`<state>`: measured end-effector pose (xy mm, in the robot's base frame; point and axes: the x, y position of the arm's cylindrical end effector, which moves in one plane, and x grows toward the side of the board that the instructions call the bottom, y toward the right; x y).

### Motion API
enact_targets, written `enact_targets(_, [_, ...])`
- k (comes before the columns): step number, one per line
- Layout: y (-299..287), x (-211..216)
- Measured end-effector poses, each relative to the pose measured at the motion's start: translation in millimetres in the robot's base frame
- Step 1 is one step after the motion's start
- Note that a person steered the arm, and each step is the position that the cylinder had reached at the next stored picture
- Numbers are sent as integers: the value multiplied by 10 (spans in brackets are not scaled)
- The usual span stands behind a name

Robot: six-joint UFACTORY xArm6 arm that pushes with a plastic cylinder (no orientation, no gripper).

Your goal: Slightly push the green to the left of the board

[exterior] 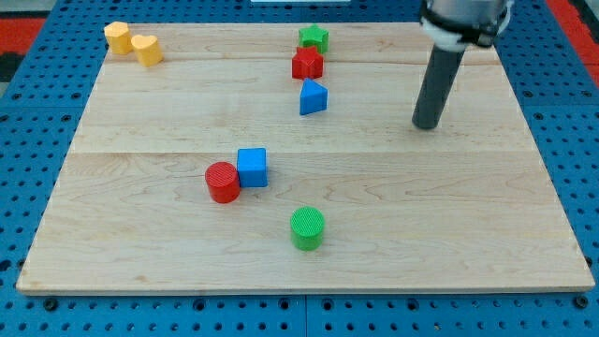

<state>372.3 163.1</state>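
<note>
On the table (140, 112), my tip (427, 124) stands right, well apart from the blocks. The green cylinder (307, 227) lies nearest. Behind it to the left, the red cylinder (223, 182) touches the blue cube (252, 167). The green star (314, 37) lies farthest.

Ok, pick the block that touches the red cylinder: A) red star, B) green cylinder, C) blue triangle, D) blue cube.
D: the blue cube sits right against the red cylinder on its right, while the green cylinder stands apart nearer the view's bottom.
</note>
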Motion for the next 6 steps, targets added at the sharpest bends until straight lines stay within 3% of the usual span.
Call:
enact_targets(1, [1,-795])
enact_targets(3, [-94,-1810])
enact_targets(4, [-261,-1802])
enact_targets(6, [-1656,-1796])
